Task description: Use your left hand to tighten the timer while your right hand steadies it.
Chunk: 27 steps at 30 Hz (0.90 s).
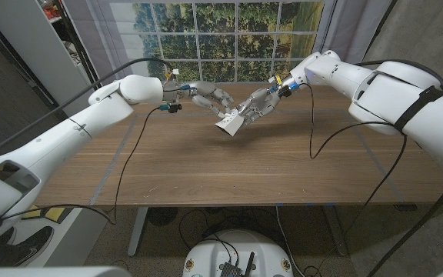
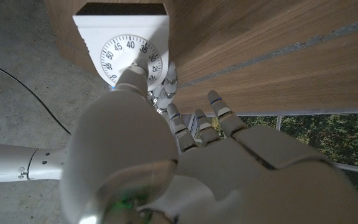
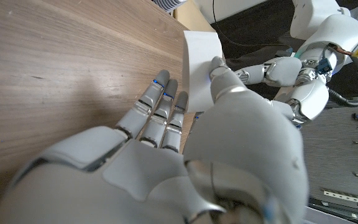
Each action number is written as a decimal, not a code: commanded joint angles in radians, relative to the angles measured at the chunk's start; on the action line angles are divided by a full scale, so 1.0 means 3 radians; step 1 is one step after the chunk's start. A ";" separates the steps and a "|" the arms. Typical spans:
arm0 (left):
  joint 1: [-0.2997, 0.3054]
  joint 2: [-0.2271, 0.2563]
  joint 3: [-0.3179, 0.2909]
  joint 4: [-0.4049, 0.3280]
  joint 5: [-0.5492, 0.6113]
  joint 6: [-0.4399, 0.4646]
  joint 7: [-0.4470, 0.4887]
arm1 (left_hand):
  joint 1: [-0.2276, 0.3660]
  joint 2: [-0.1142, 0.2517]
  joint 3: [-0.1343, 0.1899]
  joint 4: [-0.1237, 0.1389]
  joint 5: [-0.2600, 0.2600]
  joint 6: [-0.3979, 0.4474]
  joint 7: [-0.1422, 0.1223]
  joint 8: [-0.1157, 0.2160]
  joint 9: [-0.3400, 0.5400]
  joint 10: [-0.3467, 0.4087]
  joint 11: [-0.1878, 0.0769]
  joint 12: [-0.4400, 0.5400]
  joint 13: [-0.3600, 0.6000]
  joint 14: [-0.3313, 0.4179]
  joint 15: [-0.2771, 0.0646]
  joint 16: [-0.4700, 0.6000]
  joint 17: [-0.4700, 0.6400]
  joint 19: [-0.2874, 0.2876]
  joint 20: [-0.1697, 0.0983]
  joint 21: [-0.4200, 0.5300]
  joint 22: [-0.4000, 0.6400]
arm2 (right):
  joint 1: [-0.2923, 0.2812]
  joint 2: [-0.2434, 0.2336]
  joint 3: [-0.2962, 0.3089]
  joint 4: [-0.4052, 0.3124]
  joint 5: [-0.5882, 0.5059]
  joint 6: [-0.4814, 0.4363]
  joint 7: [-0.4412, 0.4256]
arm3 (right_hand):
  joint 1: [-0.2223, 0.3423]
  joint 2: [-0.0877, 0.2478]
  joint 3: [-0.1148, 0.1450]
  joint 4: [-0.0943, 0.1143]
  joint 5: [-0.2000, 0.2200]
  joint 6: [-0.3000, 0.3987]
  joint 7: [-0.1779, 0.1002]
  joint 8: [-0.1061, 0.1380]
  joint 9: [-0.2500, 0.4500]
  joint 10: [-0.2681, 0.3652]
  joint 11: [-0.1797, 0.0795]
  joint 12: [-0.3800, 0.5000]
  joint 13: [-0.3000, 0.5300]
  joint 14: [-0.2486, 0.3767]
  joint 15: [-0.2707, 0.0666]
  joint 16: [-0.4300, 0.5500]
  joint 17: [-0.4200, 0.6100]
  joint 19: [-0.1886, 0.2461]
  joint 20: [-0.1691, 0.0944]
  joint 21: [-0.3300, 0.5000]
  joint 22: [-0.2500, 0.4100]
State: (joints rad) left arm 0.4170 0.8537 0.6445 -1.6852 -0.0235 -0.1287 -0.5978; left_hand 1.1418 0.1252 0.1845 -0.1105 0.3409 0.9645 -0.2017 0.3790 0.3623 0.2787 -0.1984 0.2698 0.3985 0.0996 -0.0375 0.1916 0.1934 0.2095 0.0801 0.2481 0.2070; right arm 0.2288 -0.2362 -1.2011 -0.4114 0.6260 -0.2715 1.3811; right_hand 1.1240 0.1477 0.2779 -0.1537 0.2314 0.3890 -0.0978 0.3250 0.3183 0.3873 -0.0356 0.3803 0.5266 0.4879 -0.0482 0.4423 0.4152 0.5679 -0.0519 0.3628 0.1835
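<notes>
Now the timer (image 1: 230, 123) is held up above mid-surface (image 1: 229, 169), far side. The right hand (image 1: 258, 104) pinches its body from behind, steadying done. The left hand (image 1: 206, 97) has a fingertip (image 2: 132, 76) on the dial; judging by this, the winding remains.

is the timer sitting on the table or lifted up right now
Lifted: in the head view the right hand holds the timer tilted above the table.

left arm reaching in toward the middle | left hand (image 1: 210, 98) touching the timer (image 1: 228, 123) dial with a fingertip | right hand (image 1: 257, 104) gripping its body, thumb on the back
</notes>
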 commanded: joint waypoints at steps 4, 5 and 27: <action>-0.0227 -0.0063 0.0080 0.0110 0.0102 -0.0168 -0.0332 | 0.0009 -0.0029 -0.0029 0.0010 0.0035 0.0014 -0.0001 0.0026 0.0057 0.0003 -0.0037 -0.0008 -0.0005 -0.0020 -0.0125 0.0002 0.0016 0.0011 -0.0015 0.0018 0.0019 | -0.0003 0.0077 0.0080 0.0100 -0.0198 0.0069 -0.0010 | 0.0016 0.0026 0.0027 0.0009 0.0028 0.0054 0.0037 -0.0001 0.0015 0.0005 -0.0014 -0.0021 0.0011 -0.0018 -0.0553 0.0000 0.0010 0.0026 -0.0232 0.0015 0.0006; -0.0230 -0.0068 0.0077 0.0113 0.0093 -0.0167 -0.0340 | 0.0008 -0.0029 -0.0034 0.0013 0.0041 0.0005 0.0001 0.0023 0.0061 0.0002 -0.0034 -0.0011 -0.0007 -0.0024 -0.0129 0.0002 0.0016 0.0011 -0.0015 0.0019 0.0019 | -0.0011 0.0083 0.0114 0.0105 -0.0228 0.0067 -0.0010 | 0.0018 0.0026 0.0028 0.0008 0.0028 0.0054 0.0038 -0.0001 0.0015 0.0001 -0.0017 -0.0024 0.0011 -0.0022 -0.0554 -0.0002 0.0011 0.0027 -0.0233 0.0016 0.0006; 0.0648 0.0058 -0.0583 -0.0291 -0.0492 0.0162 0.0790 | -0.0094 0.0095 -0.0186 0.0203 0.0148 -0.0811 -0.0031 -0.0419 0.0030 -0.0019 0.0255 -0.0033 -0.0055 0.0130 -0.0115 0.0064 0.0024 0.0066 0.0024 0.0088 0.0037 | -0.0155 -0.0215 0.0295 -0.0218 -0.0052 0.0144 -0.0010 | 0.0021 0.0025 0.0042 0.0010 0.0032 0.0049 0.0019 -0.0011 0.0015 0.0021 -0.0025 -0.0040 0.0021 -0.0017 -0.0554 -0.0014 0.0016 0.0016 -0.0229 0.0016 0.0006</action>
State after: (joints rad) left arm 0.4812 0.8622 0.5668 -1.7228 -0.0504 -0.1304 -0.5458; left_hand 1.1265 0.1553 0.1258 -0.0590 0.3816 0.7312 -0.2100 0.2586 0.3708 0.2680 -0.1299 0.2543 0.3799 0.1236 -0.0357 0.2002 0.1980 0.2186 0.0893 0.2673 0.2165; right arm 0.2103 -0.2436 -1.1576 -0.4089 0.5961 -0.2487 1.3780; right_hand 1.1324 0.1561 0.2833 -0.1486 0.2370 0.3980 -0.0864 0.3210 0.3184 0.3883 -0.0364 0.3715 0.5311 0.4879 -0.0482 0.4422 0.4151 0.5680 -0.0520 0.3628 0.1835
